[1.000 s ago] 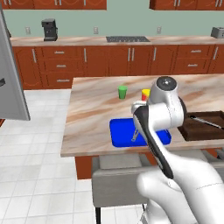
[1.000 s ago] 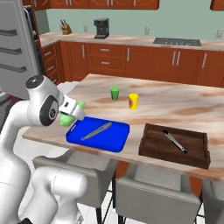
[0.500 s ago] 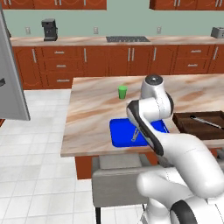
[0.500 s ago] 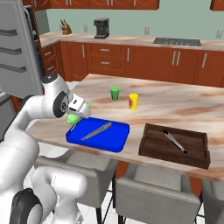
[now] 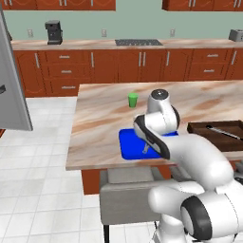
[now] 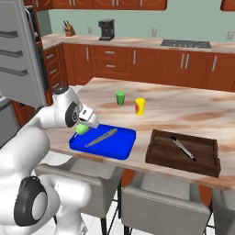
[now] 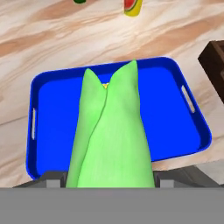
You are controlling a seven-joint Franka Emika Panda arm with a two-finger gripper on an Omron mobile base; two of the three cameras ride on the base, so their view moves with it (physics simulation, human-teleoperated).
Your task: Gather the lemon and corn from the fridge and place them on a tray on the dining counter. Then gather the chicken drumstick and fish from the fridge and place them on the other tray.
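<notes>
My gripper (image 6: 85,125) is shut on the corn (image 7: 111,140), a long cob in a green husk that runs up the middle of the hand view. Its green end (image 6: 81,130) hangs over the blue tray (image 6: 121,147); whether it touches the tray I cannot tell. The blue tray (image 7: 175,118) lies on the dining counter (image 6: 183,110) near its front edge, and my arm covers part of it (image 5: 127,143) in the left base view. A dark wooden tray (image 6: 158,153) sits to its right. The lemon, chicken drumstick and fish are out of view.
A slim grey object (image 6: 102,137) lies in the blue tray and another (image 6: 182,148) in the wooden tray. A green cup (image 6: 120,97) and a yellow cup (image 6: 140,106) stand behind the trays. Stools (image 6: 156,202) line the counter's front. The grey fridge door (image 6: 20,55) stands open at left.
My arm has reached forward and down, carrying the corn from beside the counter's left edge to over the blue tray. The grip has not changed.
</notes>
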